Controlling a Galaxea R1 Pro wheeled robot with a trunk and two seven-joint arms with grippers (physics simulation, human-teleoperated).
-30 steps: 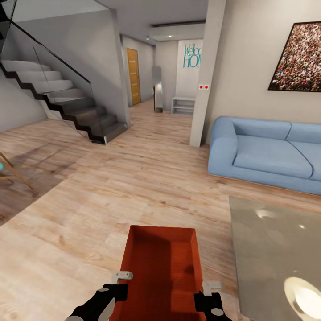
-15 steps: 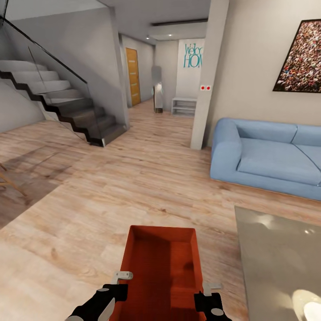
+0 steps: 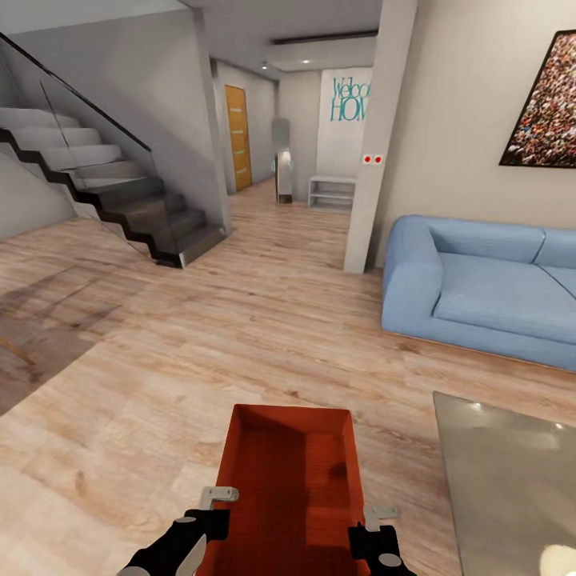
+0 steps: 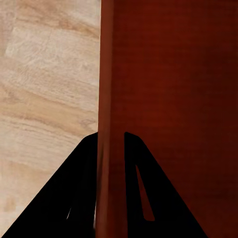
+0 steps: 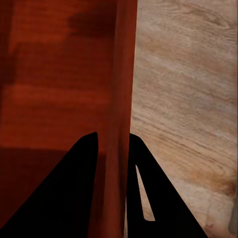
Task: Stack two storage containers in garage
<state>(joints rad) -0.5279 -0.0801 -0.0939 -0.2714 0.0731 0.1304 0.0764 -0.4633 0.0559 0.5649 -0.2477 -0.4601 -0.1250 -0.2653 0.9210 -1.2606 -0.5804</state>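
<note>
Orange-red storage container (image 3: 290, 488) carried low in front, above light wood plank floor (image 3: 200, 352) of living room. Left gripper (image 4: 110, 188) jaws pinching its left wall; right gripper (image 5: 114, 188) jaws pinching its right wall. Ahead: stairs (image 3: 120, 192) at left, blue sofa (image 3: 480, 288) at right, grey rug (image 3: 512, 488) near right, orange door (image 3: 238, 136) down hallway

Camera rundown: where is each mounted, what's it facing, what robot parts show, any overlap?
Head: looks forward and down over storage container, sofa, stairs; left gripper, right gripper show.
Left wrist: along black fingers straddling the container's wall.
Right wrist: along fingers straddling the opposite wall.
Shared: all three show the container and wood floor.
</note>
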